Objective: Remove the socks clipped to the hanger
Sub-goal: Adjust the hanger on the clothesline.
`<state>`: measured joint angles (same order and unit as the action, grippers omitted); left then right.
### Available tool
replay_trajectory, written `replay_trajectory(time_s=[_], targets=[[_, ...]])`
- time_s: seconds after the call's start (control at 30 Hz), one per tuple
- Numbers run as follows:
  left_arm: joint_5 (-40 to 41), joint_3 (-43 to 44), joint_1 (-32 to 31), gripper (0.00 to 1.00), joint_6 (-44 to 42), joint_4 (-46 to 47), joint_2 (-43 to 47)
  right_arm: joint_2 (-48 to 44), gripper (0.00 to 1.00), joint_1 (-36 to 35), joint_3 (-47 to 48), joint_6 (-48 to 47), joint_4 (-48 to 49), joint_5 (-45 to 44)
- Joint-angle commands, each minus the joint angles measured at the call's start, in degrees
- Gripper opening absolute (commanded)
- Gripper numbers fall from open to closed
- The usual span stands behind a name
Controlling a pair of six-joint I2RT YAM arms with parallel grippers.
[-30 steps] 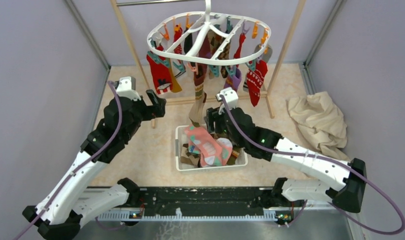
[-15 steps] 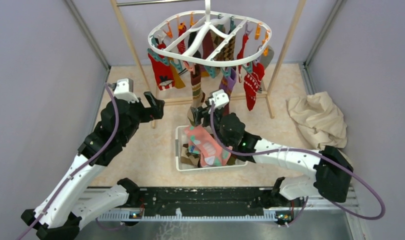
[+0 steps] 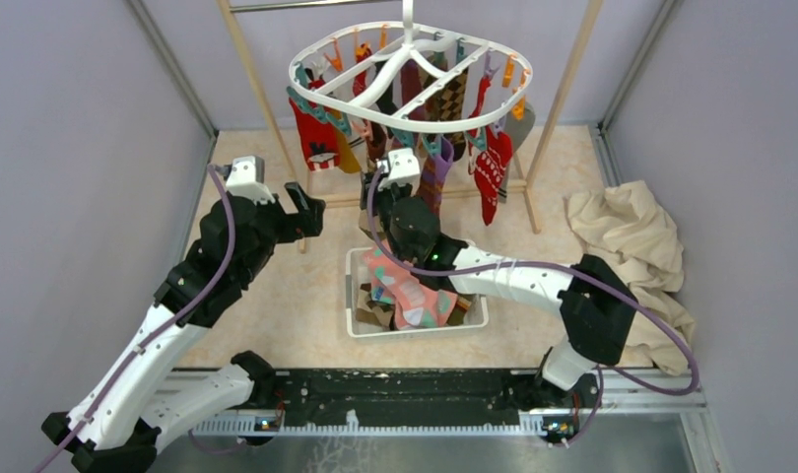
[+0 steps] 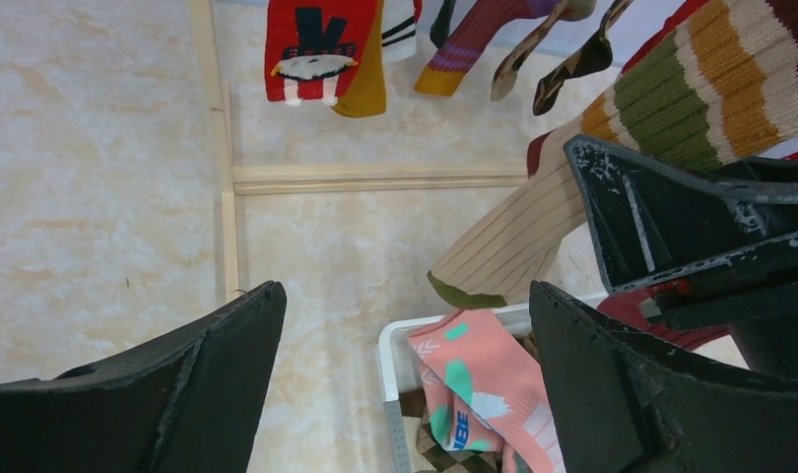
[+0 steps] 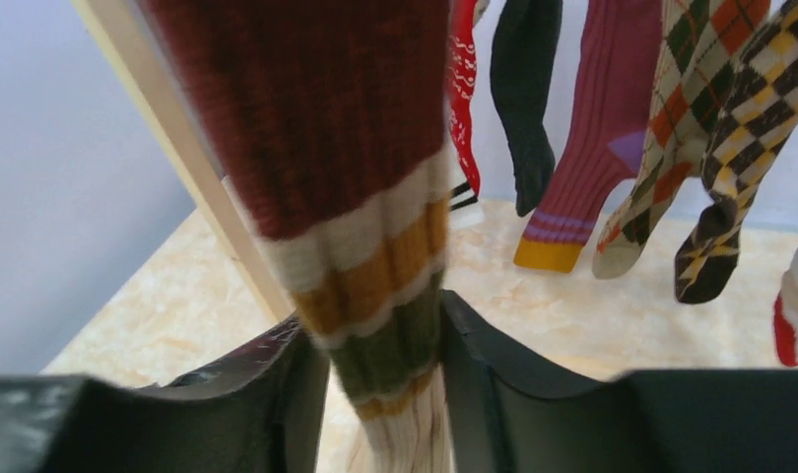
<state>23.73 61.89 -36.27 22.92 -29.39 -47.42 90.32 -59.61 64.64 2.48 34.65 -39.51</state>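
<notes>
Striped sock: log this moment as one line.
right pincer: clamped on striped sock | left pincer: open, empty | hanger: socks clipped

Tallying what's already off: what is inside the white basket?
A pink sock lies on top, brown argyle fabric showing beneath. The right arm covers the basket's far edge, hiding anything there.

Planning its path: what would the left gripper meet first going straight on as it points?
Likely the wooden base bar lying on the table; the striped sock hangs beside that line. Depth is unclear.
</notes>
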Motion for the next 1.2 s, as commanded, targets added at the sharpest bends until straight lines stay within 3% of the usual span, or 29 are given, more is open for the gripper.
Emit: replay_trajectory(time_s=[0.0, 0.07, 0.13, 0.5, 0.73, 1.17], targets=[[-0.48, 0.25, 0.09, 0.99, 0.21, -0.58, 0.79, -0.86, 0.32, 0.98, 3.16, 1.08, 0.30, -3.93], [-0.33, 0.17, 0.10, 0.99, 0.20, -0.58, 0.90, -2.65, 0.12, 1.87, 2.18, 2.77, -1.42, -2.58], [-0.33, -0.01, 0.14, 0.99, 0.23, -0.52, 0.86, -4.92, 0.01, 2.55, 0.55, 3.68, -2.12, -1.95], [-0.39, -0.48, 0.07, 0.99, 0.03, 0.45, 0.36, -20.41, 0.00, 9.75, -11.29, 10.50, -9.74, 2.60], [-0.30, 0.10, 0.12, 0.99, -0.46, 0.60, 0.13, -27.92, 0.00, 17.61, -13.49, 13.85, -16.24, 7.62], [-0.96, 0.77, 0.14, 0.99, -1.34, -0.54, 2.12, -26.77, 0.00, 36.99, -9.18, 18.05, -23.85, 21.46]])
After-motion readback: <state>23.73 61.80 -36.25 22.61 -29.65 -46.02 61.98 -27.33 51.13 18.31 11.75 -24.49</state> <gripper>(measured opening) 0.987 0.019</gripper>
